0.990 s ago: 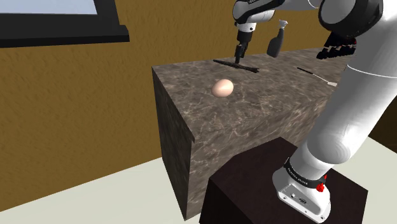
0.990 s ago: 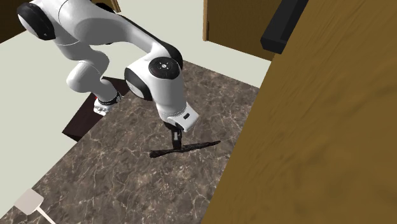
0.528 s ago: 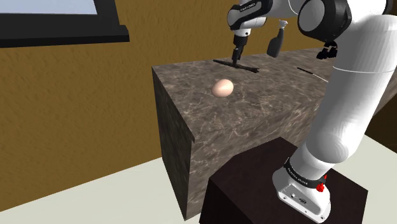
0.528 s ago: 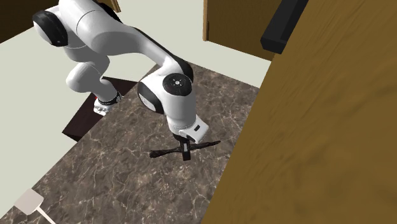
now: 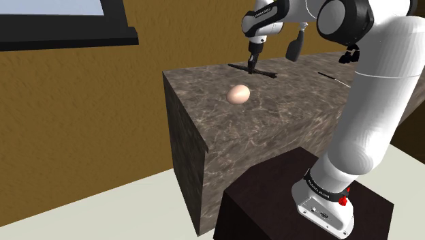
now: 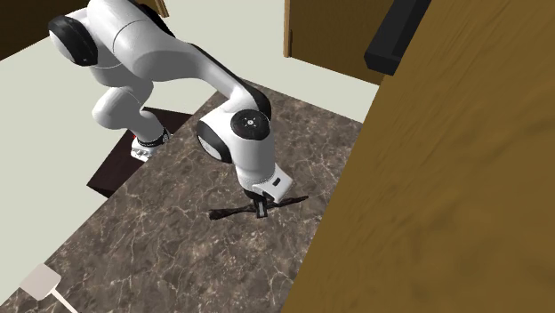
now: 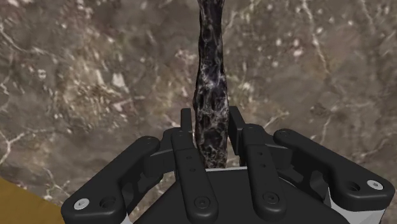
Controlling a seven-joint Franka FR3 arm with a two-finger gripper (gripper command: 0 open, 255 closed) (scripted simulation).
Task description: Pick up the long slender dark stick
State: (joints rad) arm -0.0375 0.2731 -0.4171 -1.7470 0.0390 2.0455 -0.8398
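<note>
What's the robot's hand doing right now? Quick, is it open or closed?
Gripper: closed on the dark stick, one finger on each side of it. The stick lies on the marbled counter.

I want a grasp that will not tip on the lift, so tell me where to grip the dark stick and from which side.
Grip the dark stick near its middle, coming straight down from above and closing across its narrow width. It lies flat on the stone-patterned counter and is long and thin, so a hold near either end would probably let it tilt. The claw clasps it that way.
</note>
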